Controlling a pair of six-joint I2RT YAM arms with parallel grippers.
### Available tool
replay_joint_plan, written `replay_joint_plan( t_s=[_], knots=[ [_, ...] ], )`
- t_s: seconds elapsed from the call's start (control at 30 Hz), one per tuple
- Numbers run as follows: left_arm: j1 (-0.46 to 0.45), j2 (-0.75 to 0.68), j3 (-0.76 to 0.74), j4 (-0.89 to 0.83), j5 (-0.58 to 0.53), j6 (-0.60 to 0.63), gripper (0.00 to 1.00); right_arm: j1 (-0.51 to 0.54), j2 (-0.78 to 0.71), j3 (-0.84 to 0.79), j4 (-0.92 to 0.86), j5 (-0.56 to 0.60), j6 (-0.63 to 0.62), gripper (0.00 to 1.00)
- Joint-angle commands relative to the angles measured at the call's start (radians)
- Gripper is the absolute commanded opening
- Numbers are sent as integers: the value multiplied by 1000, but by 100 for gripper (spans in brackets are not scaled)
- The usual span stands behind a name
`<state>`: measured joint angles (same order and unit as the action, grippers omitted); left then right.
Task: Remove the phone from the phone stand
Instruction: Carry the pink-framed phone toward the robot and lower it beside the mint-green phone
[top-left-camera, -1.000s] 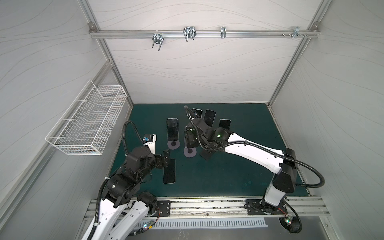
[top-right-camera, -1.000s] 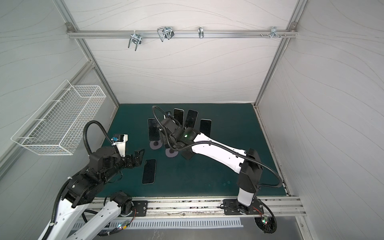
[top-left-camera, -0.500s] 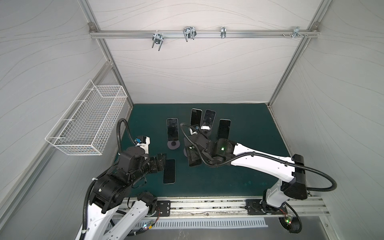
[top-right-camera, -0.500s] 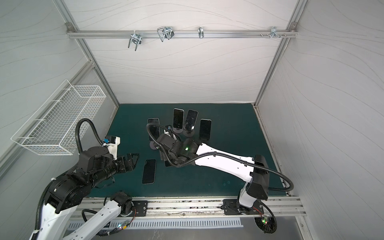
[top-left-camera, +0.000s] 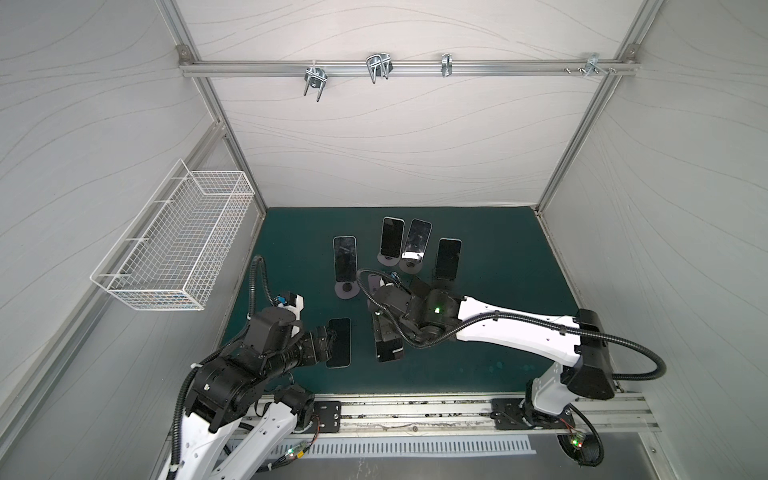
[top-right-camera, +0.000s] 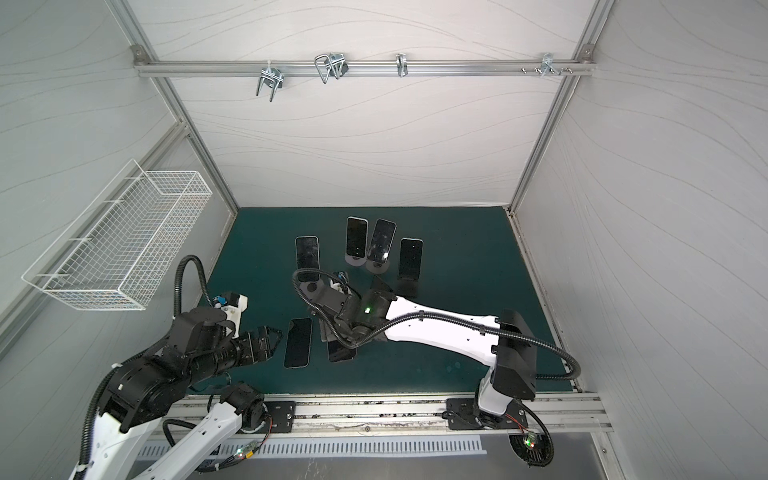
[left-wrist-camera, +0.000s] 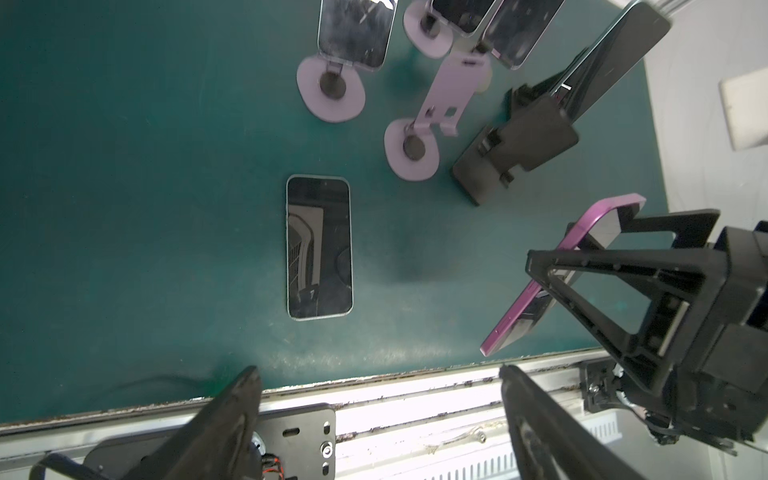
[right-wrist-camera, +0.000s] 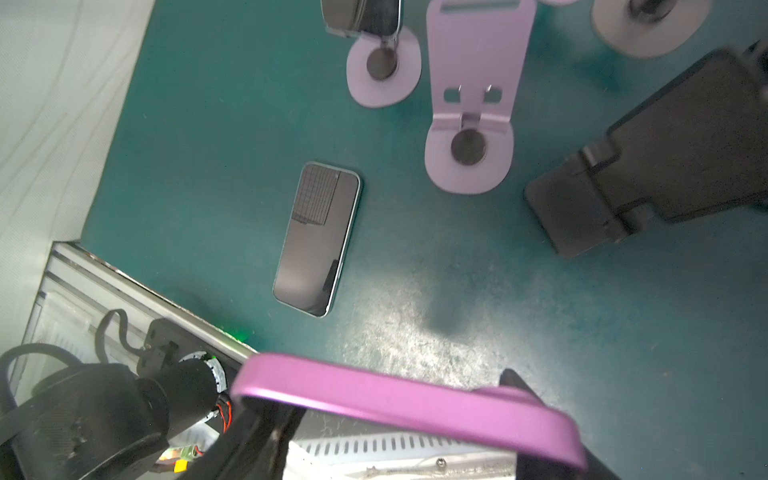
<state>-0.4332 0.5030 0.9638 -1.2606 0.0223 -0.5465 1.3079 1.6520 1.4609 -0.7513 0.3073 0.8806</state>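
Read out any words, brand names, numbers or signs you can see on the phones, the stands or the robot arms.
No text can be read in any view.
Flat phone on the mat: dark screen, reflections only.
Purple phone: plain edge, no marking shown.
Empty purple stand and black stand: blank.
Phones on stands: dark screens; any fine print is too small to tell.
Robot arms: no legible label.

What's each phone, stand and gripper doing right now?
Right gripper, shut on purple phone.
Purple phone, held tilted, off any stand.
Left gripper, open, empty.
Flat phone, lying screen-up on mat.
Purple stand, empty.
Black stand, empty.
Other four phones, propped up.
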Motion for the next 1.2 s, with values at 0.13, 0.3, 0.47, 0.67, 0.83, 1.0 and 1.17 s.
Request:
replay_joint_plan(
  t_s=[0.13, 0.3, 0.47, 0.67, 0.83, 1.0, 1.17],
  knots=[
    [-4, -53, -58, 5, 57, -15, 93, 1, 92, -27, 66, -104, 110, 49],
    [-4, -71, -86, -6, 75, -23, 94, -20, 179, 29, 37, -146, 112, 49],
    [-2, -76, -96, 8, 87, -25, 95, -63, 256, 74, 56, -201, 106, 48],
    [12, -25, -103, 13, 113, -10, 96, -113, 345, 163, 27, -263, 98, 47],
    [60, -9, -106, 22, 150, 12, 96, -130, 410, 240, -25, -305, 97, 45],
    [102, -25, -107, 28, 163, 20, 96, -142, 475, 313, -87, -333, 92, 45],
    [106, -37, -107, 26, 155, 13, 96, -153, 513, 342, -118, -338, 92, 46]
  ],
)
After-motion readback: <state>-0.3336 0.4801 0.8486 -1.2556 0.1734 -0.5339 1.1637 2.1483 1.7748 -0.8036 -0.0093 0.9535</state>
